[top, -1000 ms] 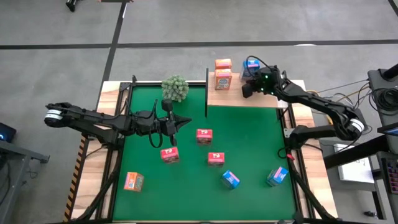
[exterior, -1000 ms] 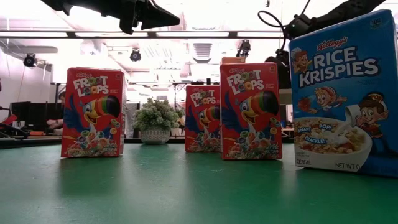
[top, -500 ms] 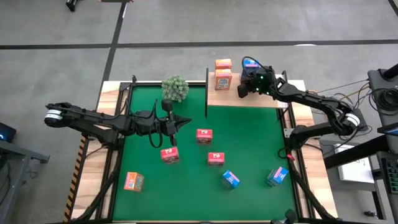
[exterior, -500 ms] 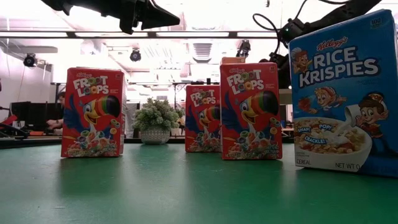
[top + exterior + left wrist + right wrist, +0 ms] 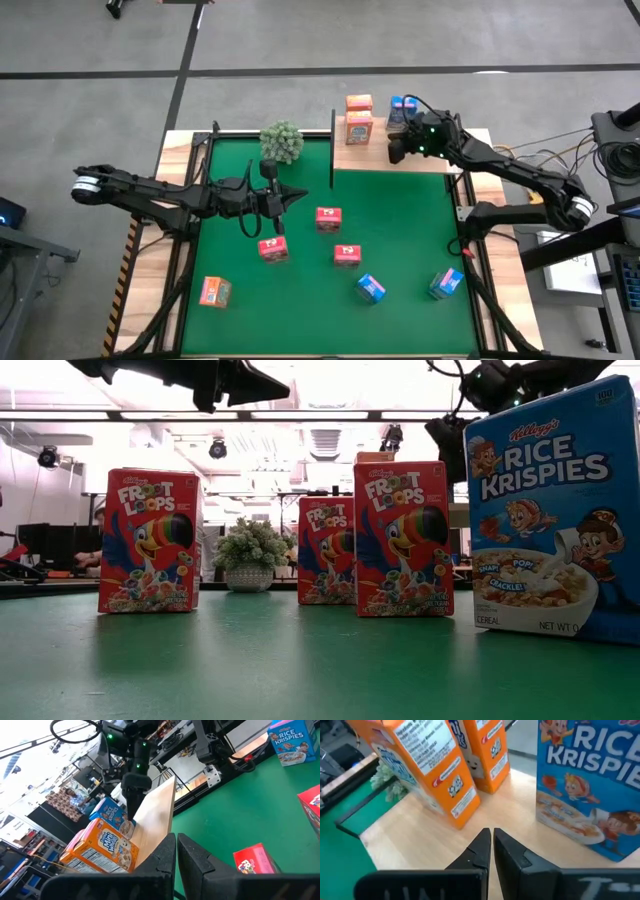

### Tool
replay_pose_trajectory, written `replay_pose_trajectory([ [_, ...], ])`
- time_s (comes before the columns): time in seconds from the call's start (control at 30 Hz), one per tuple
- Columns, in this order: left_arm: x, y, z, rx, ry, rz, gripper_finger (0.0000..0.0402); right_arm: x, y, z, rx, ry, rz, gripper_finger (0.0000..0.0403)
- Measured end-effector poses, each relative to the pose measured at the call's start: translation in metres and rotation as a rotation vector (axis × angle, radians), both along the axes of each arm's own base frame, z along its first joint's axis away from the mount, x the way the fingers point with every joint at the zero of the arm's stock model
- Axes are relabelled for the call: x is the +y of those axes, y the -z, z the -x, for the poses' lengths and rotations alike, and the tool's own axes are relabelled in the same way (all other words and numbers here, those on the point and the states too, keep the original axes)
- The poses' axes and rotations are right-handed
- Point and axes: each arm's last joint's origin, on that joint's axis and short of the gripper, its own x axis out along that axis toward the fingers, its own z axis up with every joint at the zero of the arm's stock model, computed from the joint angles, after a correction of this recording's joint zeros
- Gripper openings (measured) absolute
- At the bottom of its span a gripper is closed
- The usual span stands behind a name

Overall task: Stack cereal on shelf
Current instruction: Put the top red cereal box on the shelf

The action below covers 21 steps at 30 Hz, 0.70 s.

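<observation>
Overhead: right gripper (image 5: pixel 397 150) above shelf (image 5: pixel 420 160), fingers closed, empty, just beside blue box (image 5: pixel 400 106); two orange boxes (image 5: pixel 359 125) on shelf. Left gripper (image 5: pixel 298 198) pinched shut, empty, over green mat (image 5: pixel 400 240); three red boxes (image 5: pixel 327 218), two blue, one orange on mat.

Low view: red boxes upright, blue box near lens.

Right wrist: blue box (image 5: pixel 590 785) upright on board, free of fingers.

Judgement: lift clear without knocking box, open before next pick.
</observation>
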Motion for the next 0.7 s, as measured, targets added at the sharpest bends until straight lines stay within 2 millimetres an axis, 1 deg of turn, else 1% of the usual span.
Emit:
replay_pose_trajectory([
  [0.1,0.000,-0.001,0.000,-0.009,0.000,0.008,0.0000,0.006,-0.002,-0.004,-0.005,-0.036,0.021,0.0012],
  [0.2,-0.001,-0.001,0.000,-0.023,-0.002,0.046,0.0000,0.020,-0.012,-0.008,-0.037,-0.103,0.069,0.0012],
  [0.43,-0.001,-0.001,0.000,-0.064,-0.015,0.191,0.0000,0.067,-0.030,-0.013,-0.082,-0.322,0.185,0.0012],
  [0.53,-0.002,0.000,0.000,-0.080,0.002,0.294,0.0000,0.087,-0.029,-0.013,-0.072,-0.385,0.237,0.0012],
  [0.7,-0.005,0.002,0.000,-0.077,0.089,0.421,0.0000,0.115,-0.014,-0.012,-0.077,-0.475,0.297,0.0012],
])
